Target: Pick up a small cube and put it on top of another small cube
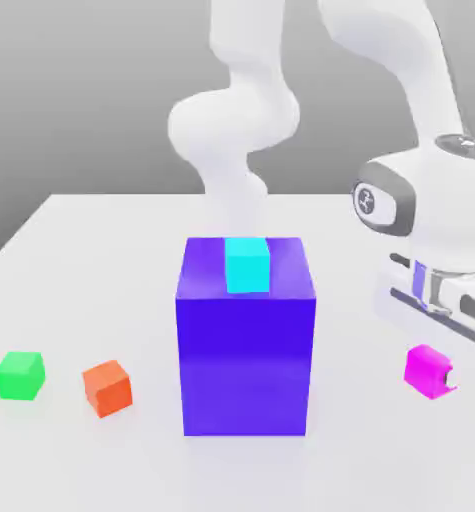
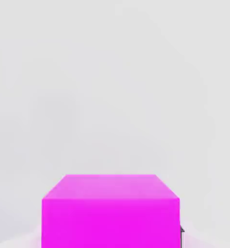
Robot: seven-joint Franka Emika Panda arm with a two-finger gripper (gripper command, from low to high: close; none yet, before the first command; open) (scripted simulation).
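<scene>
Magenta cube (image 2: 110, 210) sits right up close in the hand view, cut off at the frame edge. Exterior view has it at the right on the counter (image 1: 71, 250), the gripper (image 1: 443, 378) with jaws clamped on it, fingertips mostly hidden. Further back, a cyan cube (image 1: 247, 265) tops the big purple block (image 1: 245, 360).

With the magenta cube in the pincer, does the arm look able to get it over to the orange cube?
Probably yes. The pincer is shut on the magenta cube at the exterior view's right; the orange cube sits uncovered at the left. The tall blue block stands between them, so the arm would likely have to lift over or skirt it.
</scene>
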